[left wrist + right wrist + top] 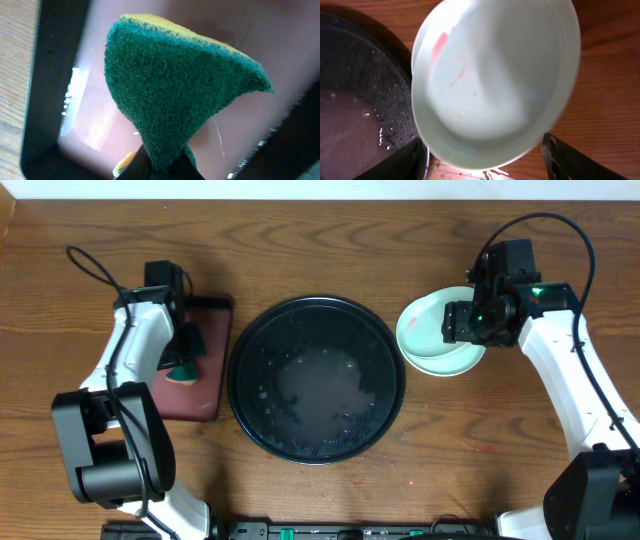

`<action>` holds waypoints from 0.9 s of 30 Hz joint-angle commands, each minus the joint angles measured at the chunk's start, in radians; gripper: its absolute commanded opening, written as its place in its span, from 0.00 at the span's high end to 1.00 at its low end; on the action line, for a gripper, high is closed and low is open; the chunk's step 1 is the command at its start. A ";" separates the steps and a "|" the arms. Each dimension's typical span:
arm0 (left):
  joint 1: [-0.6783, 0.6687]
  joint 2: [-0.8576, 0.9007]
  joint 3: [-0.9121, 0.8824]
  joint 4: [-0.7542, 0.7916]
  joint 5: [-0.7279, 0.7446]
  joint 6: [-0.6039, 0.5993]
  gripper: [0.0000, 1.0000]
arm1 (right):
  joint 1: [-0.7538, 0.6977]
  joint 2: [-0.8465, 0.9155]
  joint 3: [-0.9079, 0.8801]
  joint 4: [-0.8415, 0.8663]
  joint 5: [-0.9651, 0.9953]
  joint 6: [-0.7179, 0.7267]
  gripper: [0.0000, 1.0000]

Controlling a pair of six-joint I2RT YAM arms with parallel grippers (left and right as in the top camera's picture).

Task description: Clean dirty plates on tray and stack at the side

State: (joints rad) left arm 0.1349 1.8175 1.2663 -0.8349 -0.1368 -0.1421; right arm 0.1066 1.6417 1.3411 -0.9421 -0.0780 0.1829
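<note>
right claw [485, 150] agape over mint plate [495, 85]

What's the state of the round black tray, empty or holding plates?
Empty of plates. Overhead, the round black tray holds only a wet film and droplets; the plates sit stacked on the table to its right.

Overhead: bright, even, sharp; soft sheen on wet tray [318, 380]. Left wrist: sponge [175, 85] crisp, rectangular tray [95, 125] behind blurred, glare streaks. Right wrist: plate [495, 85] smeared, pale, washed out; dark shadow top-left
</note>
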 commanded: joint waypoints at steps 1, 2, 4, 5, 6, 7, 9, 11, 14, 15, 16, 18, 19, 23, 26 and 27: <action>0.032 -0.019 -0.002 -0.012 -0.006 0.015 0.93 | -0.003 0.012 -0.030 0.000 0.018 0.007 0.25; 0.037 -0.023 -0.002 -0.016 -0.006 0.015 0.93 | -0.003 0.018 -0.035 0.002 0.018 0.007 0.25; 0.045 -0.035 -0.002 -0.023 -0.006 0.019 0.93 | -0.002 0.035 -0.043 0.012 0.012 0.006 0.23; 0.047 -0.043 -0.002 -0.024 -0.006 0.020 0.93 | -0.001 0.045 -0.044 0.021 0.005 0.006 0.23; 0.048 -0.050 -0.002 -0.024 -0.005 0.023 0.93 | 0.000 0.053 -0.044 0.029 -0.005 0.005 0.23; 0.048 -0.057 -0.002 -0.024 -0.006 0.024 0.93 | 0.000 0.061 -0.044 0.040 -0.016 0.002 0.23; 0.048 -0.069 -0.002 -0.024 -0.005 0.027 0.92 | 0.003 0.066 -0.044 0.065 -0.043 0.002 0.23; 0.048 -0.071 -0.002 -0.029 -0.005 0.030 0.93 | 0.005 0.066 -0.043 0.085 -0.077 -0.010 0.23; 0.048 -0.068 -0.002 -0.034 -0.005 0.057 0.93 | 0.006 0.066 -0.032 0.090 -0.129 -0.036 0.22; 0.048 -0.064 -0.002 -0.030 -0.005 0.072 0.93 | 0.005 0.064 -0.030 0.090 -0.141 -0.047 0.21; 0.050 -0.058 -0.003 -0.020 -0.005 0.087 0.93 | 0.006 0.064 -0.028 0.089 -0.141 -0.048 0.21; 0.050 -0.044 -0.004 -0.003 -0.004 0.090 0.93 | 0.006 0.064 -0.027 0.089 -0.142 -0.050 0.21; 0.050 -0.034 -0.004 0.000 0.004 0.090 0.93 | 0.006 0.064 -0.027 0.089 -0.142 -0.050 0.21; 0.050 -0.002 -0.004 0.001 0.192 0.169 0.93 | 0.006 0.064 -0.027 0.082 -0.141 -0.051 0.20; 0.050 -0.001 -0.004 0.001 0.252 0.183 0.74 | 0.006 0.064 -0.014 0.068 -0.141 -0.051 0.19; 0.050 -0.002 -0.004 0.001 0.252 0.183 0.64 | 0.006 0.064 -0.003 0.059 -0.141 -0.051 0.19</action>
State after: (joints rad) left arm 0.1814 1.8076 1.2663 -0.8314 0.0189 -0.0051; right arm 0.1070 1.7069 1.3022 -0.8692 -0.2066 0.1474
